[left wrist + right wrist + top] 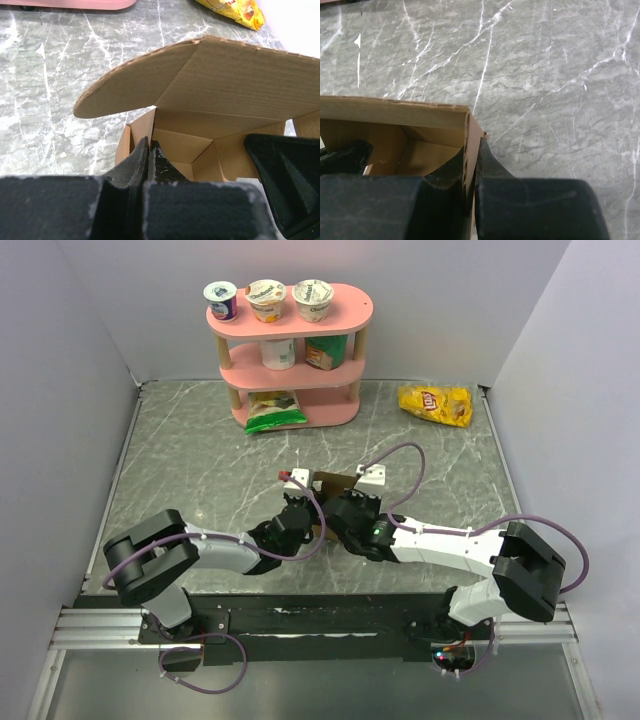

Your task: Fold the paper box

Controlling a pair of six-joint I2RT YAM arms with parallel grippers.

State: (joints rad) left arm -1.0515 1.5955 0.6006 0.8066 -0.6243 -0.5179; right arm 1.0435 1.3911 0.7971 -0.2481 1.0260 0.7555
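You see the paper box (335, 483) on the desk (180, 460), just on the near side of the pink shelf (290, 365), its rounded flap raised. Your left pincer (151, 147) is clamped on one box wall, and your right pincer (472, 145) on another.

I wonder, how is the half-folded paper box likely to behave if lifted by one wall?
The paper box is thin corrugated card and looks empty, so it is probably light. Its lid flap stands open, so it would likely flex rather than stay rigid. Held by one thin wall, it may twist.
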